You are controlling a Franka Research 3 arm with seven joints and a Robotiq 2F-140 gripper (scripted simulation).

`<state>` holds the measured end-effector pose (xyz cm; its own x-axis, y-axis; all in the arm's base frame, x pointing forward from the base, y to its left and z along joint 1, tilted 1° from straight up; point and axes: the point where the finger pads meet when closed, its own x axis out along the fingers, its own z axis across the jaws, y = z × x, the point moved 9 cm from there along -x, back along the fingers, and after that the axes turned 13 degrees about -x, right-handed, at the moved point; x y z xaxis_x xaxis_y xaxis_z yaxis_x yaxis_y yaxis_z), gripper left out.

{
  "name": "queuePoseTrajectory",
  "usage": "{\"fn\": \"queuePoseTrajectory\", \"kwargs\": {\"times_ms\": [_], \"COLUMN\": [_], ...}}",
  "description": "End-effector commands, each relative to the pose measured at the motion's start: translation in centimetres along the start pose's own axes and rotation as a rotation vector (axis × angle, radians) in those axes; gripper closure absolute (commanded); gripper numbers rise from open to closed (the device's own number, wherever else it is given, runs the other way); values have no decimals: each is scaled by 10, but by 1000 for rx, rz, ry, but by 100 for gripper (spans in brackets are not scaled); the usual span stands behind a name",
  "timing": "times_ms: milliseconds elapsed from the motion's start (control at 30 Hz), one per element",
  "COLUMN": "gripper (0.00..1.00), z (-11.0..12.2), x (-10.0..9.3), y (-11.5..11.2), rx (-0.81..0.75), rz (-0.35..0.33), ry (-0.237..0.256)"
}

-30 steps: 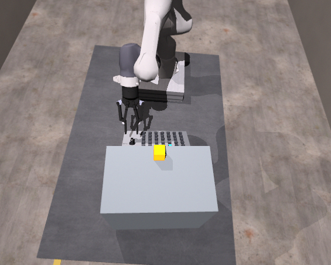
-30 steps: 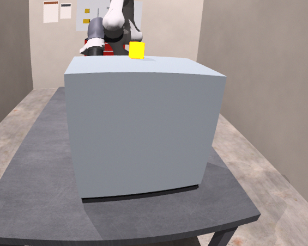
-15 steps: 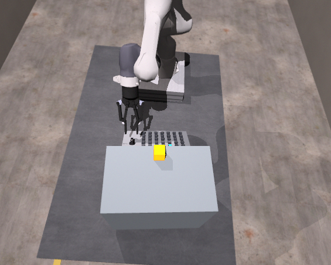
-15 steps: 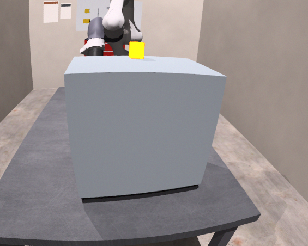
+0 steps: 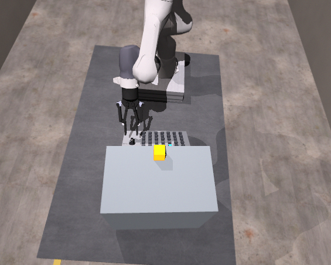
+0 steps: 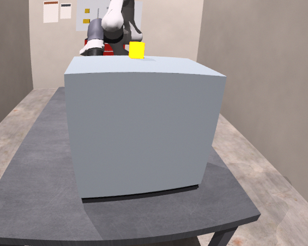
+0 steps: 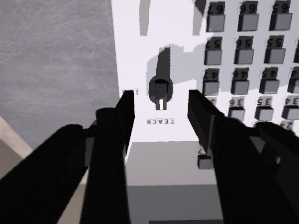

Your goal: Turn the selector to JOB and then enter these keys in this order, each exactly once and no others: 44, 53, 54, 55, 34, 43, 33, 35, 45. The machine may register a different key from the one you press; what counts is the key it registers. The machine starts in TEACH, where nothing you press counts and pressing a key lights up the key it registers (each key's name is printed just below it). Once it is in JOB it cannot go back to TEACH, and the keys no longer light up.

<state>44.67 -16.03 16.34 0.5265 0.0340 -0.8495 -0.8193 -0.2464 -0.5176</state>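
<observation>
The white keypad panel [image 7: 135, 54] [image 5: 126, 140] lies behind a tall grey box [image 5: 159, 182] [image 6: 142, 122]. Its black selector knob [image 7: 160, 90] [image 5: 132, 142] sits at the panel's left end, with its white mark toward the TEACH label [image 7: 160, 121]. Dark numbered keys [image 7: 244, 56] [image 5: 164, 138] fill the panel to the right of the knob. One key [image 5: 170, 145] at the box's edge glows cyan. My gripper [image 7: 160, 104] [image 5: 131, 126] hangs a little above the knob, fingers partly apart on either side of it, holding nothing. In the exterior view the box hides the fingers and the panel.
A yellow cube [image 5: 159, 153] [image 6: 137, 50] stands on the box's top near its back edge, next to the keys. The box hides the panel's front rows in the top view. The arm's base stands behind the panel on the dark table [image 5: 77, 152].
</observation>
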Motion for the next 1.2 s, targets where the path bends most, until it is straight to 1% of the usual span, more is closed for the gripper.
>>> {"fn": "queuePoseTrajectory", "kwargs": {"times_ms": [0, 467, 800, 1167], "gripper": [60, 60, 60, 60], "z": [1, 1, 1, 1], "x": [3, 18, 22, 23], "y": [-1, -1, -1, -1], "rx": [-17, -17, -17, -17], "rz": [-5, -5, -5, -5], "ry": [-3, -3, -3, -3]}}
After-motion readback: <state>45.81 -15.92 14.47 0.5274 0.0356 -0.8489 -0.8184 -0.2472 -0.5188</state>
